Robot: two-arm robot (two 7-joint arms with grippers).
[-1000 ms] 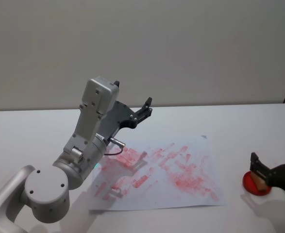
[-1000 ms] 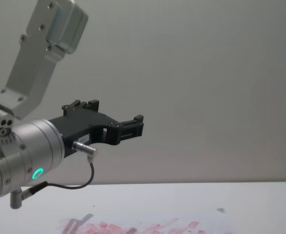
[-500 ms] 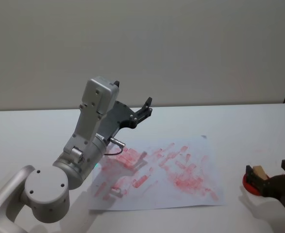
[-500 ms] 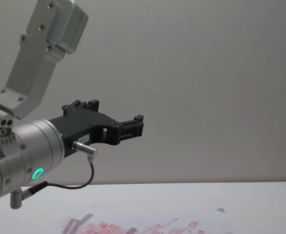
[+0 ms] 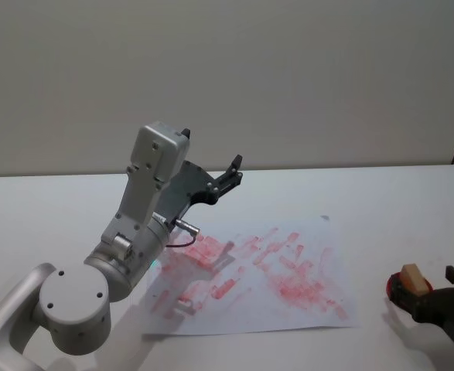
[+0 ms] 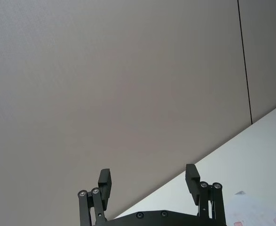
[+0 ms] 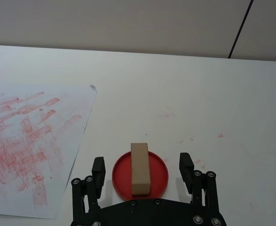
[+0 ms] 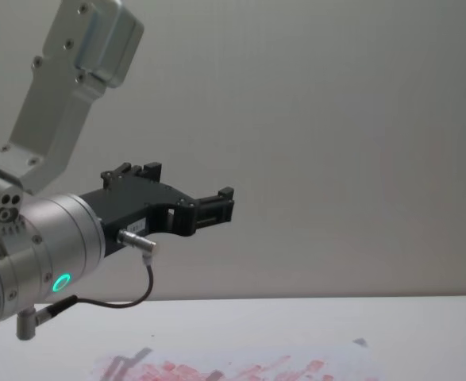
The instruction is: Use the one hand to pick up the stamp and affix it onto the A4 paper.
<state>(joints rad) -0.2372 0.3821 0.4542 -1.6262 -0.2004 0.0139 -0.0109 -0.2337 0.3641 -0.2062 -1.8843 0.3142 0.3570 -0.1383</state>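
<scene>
My right gripper (image 7: 141, 161) is spread wide beside the stamp (image 7: 140, 168) on its red pad (image 7: 162, 175). Next I should clench, lift, and cross to the paper (image 7: 29, 141). My left gripper (image 5: 233, 170) hangs raised, likewise spread.

Nothing can be read: no word, number or brand. The red-pink prints (image 5: 296, 286) on the A4 paper (image 5: 313, 232), lower centre of the head view, are smudged blocks without legible characters.
</scene>
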